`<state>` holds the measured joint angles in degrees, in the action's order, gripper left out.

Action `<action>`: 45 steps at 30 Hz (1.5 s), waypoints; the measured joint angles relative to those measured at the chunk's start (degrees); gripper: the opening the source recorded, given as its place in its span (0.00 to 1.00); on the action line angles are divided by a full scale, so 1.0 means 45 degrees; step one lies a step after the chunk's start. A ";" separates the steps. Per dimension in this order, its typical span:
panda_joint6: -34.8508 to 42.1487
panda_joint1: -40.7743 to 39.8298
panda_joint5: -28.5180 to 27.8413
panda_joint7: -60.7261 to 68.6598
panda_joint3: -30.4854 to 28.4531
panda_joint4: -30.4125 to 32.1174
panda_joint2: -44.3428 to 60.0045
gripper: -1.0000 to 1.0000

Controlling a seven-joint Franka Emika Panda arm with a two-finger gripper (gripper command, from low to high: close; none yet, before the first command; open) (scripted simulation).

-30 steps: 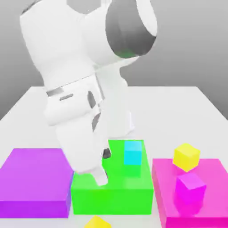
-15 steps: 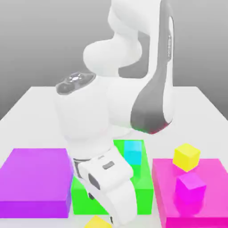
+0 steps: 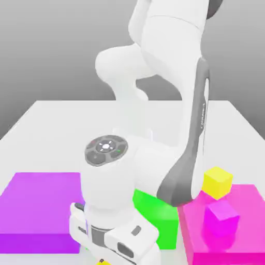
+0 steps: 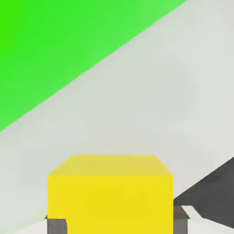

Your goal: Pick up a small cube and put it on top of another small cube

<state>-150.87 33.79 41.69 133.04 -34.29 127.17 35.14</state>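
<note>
A small golden-yellow cube [image 4: 109, 194] sits on the white table between my fingertips [image 4: 57, 225]. My gripper [image 4: 116, 224] is shut on its two sides. In the exterior view my hand [image 3: 116, 242] hangs low at the front edge, in front of the green block [image 3: 161, 218], and a sliver of the yellow cube [image 3: 102, 262] peeks out beneath it. The cyan small cube is hidden behind my arm. A second yellow cube [image 3: 217, 182] stands at the exterior view's right, on the magenta block.
A large purple block [image 3: 36, 207] lies at the exterior view's left. The large magenta block [image 3: 246, 204] at the right carries a small magenta cube [image 3: 221, 217]. The green block [image 4: 55, 50] lies close beside the held cube.
My arm has swung forward and down off the green block to the front edge. The fingers, open before, have closed on the yellow cube. My arm now covers the cyan cube.
</note>
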 joint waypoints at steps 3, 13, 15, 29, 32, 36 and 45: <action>0.0137 0.0145 -0.0216 -0.0140 -0.0205 0.0075 -0.0225 0.00; 0.2042 0.0473 -0.1365 -0.1782 -0.1679 0.0036 -0.1364 0.00; 0.2476 0.0352 -0.1304 -0.1989 -0.1635 0.0029 -0.1354 0.00; 0.4286 0.0962 -0.2598 -0.4077 -0.2682 0.1022 -0.3758 0.00; 0.4391 0.1968 -0.3908 -0.4745 -0.2765 0.2075 -0.5215 0.00; 0.4291 0.2722 -0.6532 -0.6333 -0.2539 0.3552 -0.7755 0.00; 0.4551 0.0671 -1.2334 -1.0226 0.0428 0.6553 -1.3579 0.00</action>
<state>-130.39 36.81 -13.81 87.03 -32.36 156.66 -25.96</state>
